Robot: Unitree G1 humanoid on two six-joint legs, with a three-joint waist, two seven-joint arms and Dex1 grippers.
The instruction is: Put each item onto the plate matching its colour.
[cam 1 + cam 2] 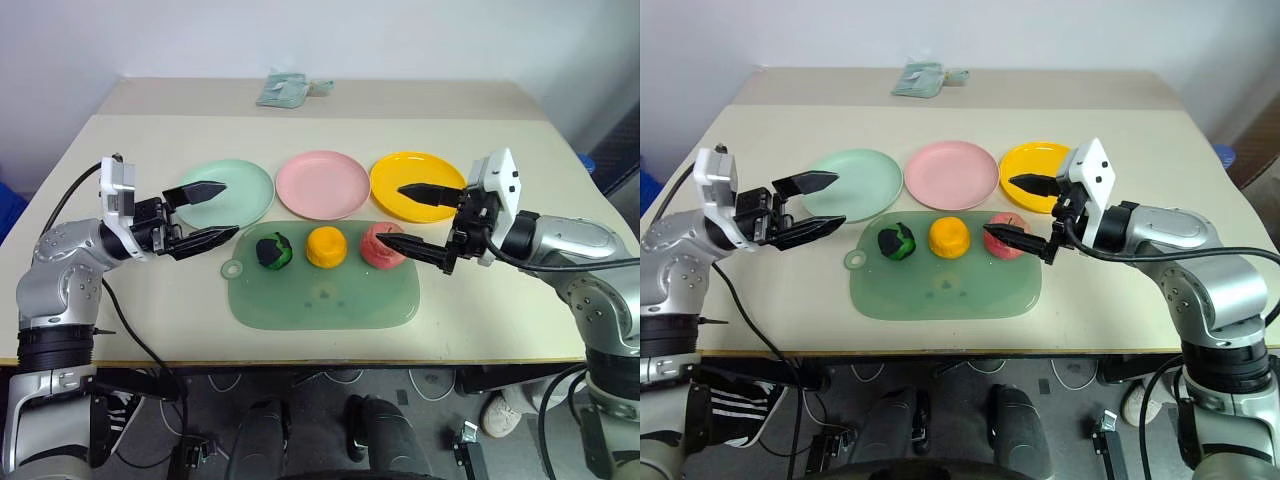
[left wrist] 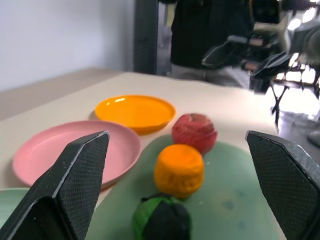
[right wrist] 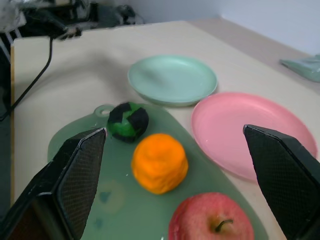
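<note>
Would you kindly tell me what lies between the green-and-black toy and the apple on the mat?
The orange toy lies between them, as the left eye view shows.

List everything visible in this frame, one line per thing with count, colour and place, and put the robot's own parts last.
Table: one, beige, carrying everything below.
Plates: three in a row; mint green plate on the robot's left, pink plate in the middle, yellow plate on the right.
Mat: one, translucent green, nearer the robot than the plates.
Toy foods: three in a row on the mat's far edge; green-and-black ball left, orange ball middle, pink-red apple right.
Cloth: one, pale green, at the far edge of the table.
Left gripper: black fingers, open, over the near edge of the mint green plate.
Right gripper: black fingers, open, by the apple.
</note>
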